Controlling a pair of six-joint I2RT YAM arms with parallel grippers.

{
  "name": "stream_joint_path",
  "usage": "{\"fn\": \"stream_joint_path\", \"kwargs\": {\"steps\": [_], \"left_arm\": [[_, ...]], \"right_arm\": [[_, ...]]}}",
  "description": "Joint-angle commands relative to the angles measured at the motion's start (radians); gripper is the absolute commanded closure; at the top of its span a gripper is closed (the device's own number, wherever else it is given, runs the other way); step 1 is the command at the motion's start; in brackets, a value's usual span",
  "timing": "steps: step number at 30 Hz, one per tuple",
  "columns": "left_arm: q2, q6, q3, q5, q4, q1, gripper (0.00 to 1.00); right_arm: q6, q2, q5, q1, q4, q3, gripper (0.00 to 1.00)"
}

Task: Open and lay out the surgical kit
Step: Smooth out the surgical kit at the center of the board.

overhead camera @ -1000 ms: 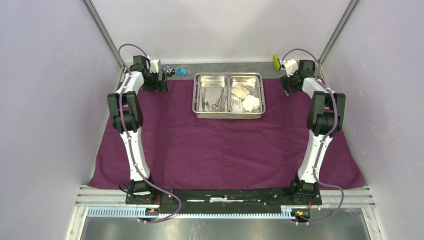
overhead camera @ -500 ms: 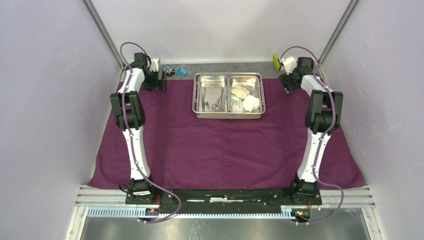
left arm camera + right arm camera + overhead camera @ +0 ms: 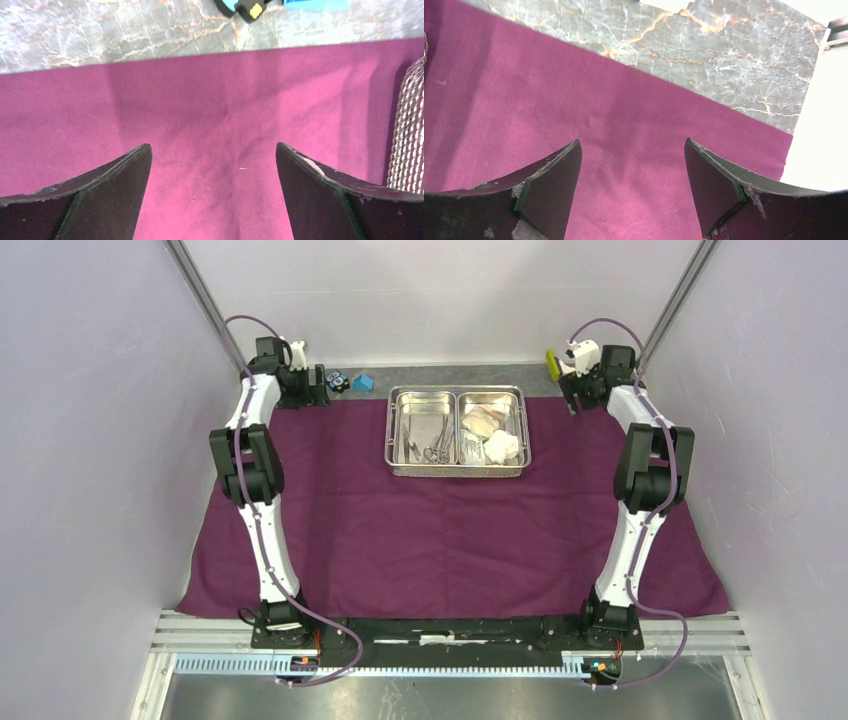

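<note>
The purple cloth wrap [image 3: 450,530] lies spread flat on the table. The steel tray [image 3: 457,472] stands on its far middle. Its left compartment holds forceps and tweezers [image 3: 436,446]. Its right compartment holds the white packet [image 3: 472,449] and gauze wads [image 3: 497,436]. My left gripper [image 3: 318,392] is open and empty over the cloth's far left edge [image 3: 225,100], its jaws wide apart [image 3: 213,146]. My right gripper [image 3: 571,398] is open and empty over the cloth's far right corner [image 3: 549,100], jaws wide apart [image 3: 632,141].
A black-and-blue toy [image 3: 336,381] and a blue block [image 3: 363,382] lie on the marble strip [image 3: 450,373] behind the cloth; both show in the left wrist view, toy [image 3: 247,7] and block [image 3: 315,4]. A yellow-green item [image 3: 551,363] sits at the back right. Walls close in on three sides.
Both arms have reached farther back. The left gripper moved up and slightly back, the right gripper up toward the far right corner. Cloth and tray have not moved.
</note>
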Motion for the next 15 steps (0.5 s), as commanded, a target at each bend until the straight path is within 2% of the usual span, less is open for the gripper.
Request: {"fn": "stream_joint_path", "kwargs": {"steps": [1,7,15], "left_arm": [[-0.021,-0.072,0.038,0.025,0.068,0.005,0.0],[0.055,-0.077,0.097,0.008,0.053,0.005,0.0],[0.08,-0.102,0.082,0.01,0.038,0.006,0.0]], "right_arm": [[0.078,0.006,-0.014,0.007,0.036,0.073,0.18],[0.094,0.098,0.03,0.009,0.04,0.133,0.18],[0.042,0.153,0.101,0.009,0.029,0.126,0.18]]}}
